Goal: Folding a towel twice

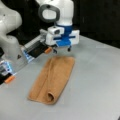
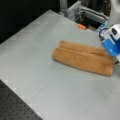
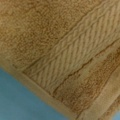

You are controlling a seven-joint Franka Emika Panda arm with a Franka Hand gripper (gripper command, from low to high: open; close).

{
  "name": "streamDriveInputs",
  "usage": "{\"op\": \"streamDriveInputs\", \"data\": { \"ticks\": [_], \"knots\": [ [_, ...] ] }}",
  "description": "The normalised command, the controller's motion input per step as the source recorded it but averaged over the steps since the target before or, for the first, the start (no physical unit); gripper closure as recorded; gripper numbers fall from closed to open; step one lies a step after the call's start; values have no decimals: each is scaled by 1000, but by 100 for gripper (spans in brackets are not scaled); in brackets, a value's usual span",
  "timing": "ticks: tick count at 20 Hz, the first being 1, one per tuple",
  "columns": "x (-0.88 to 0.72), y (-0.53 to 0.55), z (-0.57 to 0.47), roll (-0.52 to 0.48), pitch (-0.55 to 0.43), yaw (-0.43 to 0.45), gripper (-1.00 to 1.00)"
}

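Observation:
The orange-tan towel [image 1: 53,78] lies on the grey table [image 1: 95,82] as a long narrow strip, one side laid over the other, with a rolled lip at its near end. In both front views it lies flat [image 2: 82,58]. My gripper [image 1: 62,50] hangs just above the strip's far end, fingers apart and nothing between them. Its blue and white body [image 2: 111,42] shows at a front view's right, over that same end. The wrist view is filled by the towel [image 3: 60,50], showing a woven band and a hemmed corner, with no fingers visible.
The arm's white base [image 1: 10,42] and a metal rail [image 2: 75,11] stand behind the towel. Small orange parts [image 1: 48,50] [image 1: 9,79] [image 2: 81,26] sit along that side. A black perforated board [image 2: 15,105] borders the table's edge.

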Motion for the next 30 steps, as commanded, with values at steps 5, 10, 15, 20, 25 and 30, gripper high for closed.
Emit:
{"op": "streamDriveInputs", "data": {
  "ticks": [5, 10, 15, 20, 25, 30],
  "knots": [
    [498, 445, -163, -186, 109, -23, -100],
    [438, 392, -95, -224, 14, -8, -100],
    [319, 285, -111, -267, -6, -43, -100],
    [124, 146, -111, -319, 17, -51, -100],
    [-32, 44, -137, -248, 42, -14, -100],
    [-117, -6, -162, -139, 45, 9, -100]
  ]
}}
